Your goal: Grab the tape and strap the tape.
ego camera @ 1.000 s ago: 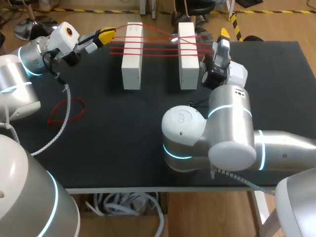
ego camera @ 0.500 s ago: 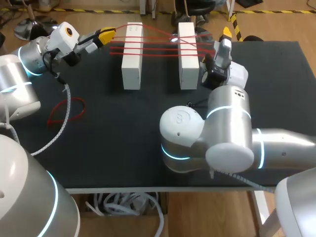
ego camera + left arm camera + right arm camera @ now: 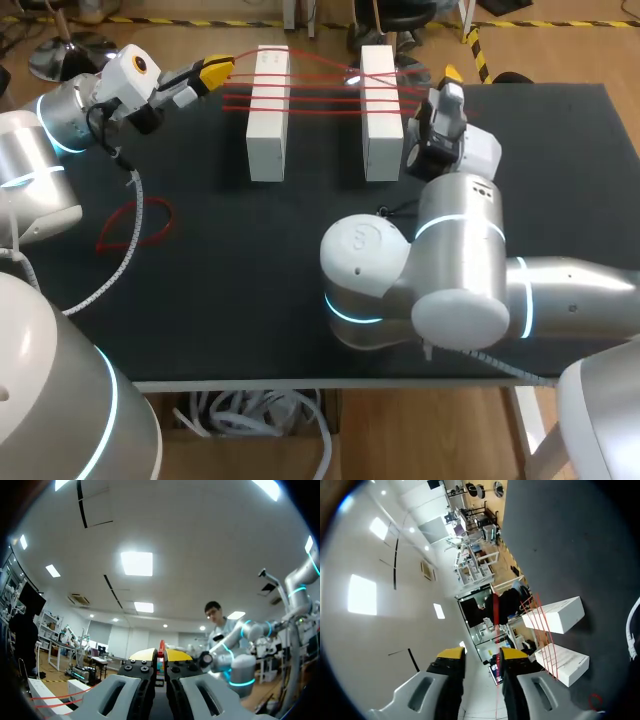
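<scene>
Two white blocks (image 3: 268, 112) (image 3: 380, 112) stand side by side at the back of the black table. Several strands of red tape (image 3: 325, 98) stretch across both. My left gripper (image 3: 214, 71) is left of the blocks, shut on the tape's end; the red tape (image 3: 161, 647) shows pinched between its yellow tips (image 3: 160, 655). My right gripper (image 3: 449, 77) is just right of the right block. Its fingers (image 3: 451, 653) stand apart, and a red tape strand (image 3: 496, 625) runs between them, close to one finger. The blocks (image 3: 559, 614) (image 3: 563, 662) lie off to its side.
A loose loop of red tape (image 3: 134, 223) lies on the table (image 3: 230, 270) at the left, partly under my left arm's white cable (image 3: 126, 240). My right arm's bulky elbow (image 3: 440, 270) hangs over the middle right of the table.
My right gripper's fingers have drawn closer together around the tape strand, and the wrist has shifted slightly. The left arm has kept still with the tape.
</scene>
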`<act>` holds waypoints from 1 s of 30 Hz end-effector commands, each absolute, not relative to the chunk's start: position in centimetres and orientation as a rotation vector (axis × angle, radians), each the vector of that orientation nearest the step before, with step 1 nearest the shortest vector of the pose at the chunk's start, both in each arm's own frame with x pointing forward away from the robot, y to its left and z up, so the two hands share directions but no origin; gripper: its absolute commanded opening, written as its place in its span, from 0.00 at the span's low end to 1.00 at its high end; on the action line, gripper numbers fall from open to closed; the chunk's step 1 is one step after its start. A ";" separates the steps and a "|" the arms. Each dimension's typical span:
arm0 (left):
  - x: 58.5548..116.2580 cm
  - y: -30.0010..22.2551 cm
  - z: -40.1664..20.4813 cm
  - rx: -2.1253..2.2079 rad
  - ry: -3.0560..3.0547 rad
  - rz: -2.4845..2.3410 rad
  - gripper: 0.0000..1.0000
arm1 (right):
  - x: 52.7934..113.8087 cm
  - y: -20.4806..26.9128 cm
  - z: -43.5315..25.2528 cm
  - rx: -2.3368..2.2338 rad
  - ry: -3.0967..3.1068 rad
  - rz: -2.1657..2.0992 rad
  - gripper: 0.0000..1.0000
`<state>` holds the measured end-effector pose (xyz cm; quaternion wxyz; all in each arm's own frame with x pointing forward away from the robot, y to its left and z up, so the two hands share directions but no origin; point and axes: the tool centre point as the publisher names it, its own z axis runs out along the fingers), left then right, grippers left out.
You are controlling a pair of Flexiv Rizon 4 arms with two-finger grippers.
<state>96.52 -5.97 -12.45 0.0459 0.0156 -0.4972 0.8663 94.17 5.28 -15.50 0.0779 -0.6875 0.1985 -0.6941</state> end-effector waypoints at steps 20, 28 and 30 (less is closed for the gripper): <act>96.4 -6.0 -12.3 0.053 -1.522 2.646 0.00 | 94.2 5.6 -15.3 -2.130 0.473 -2.152 0.00; 96.4 -6.0 -12.3 0.053 -1.522 2.646 0.00 | 94.1 5.5 -15.3 -2.144 0.444 -2.173 0.00; 96.4 -6.0 -12.3 0.053 -1.522 2.646 0.00 | 94.1 5.5 -15.3 -2.144 0.444 -2.173 0.00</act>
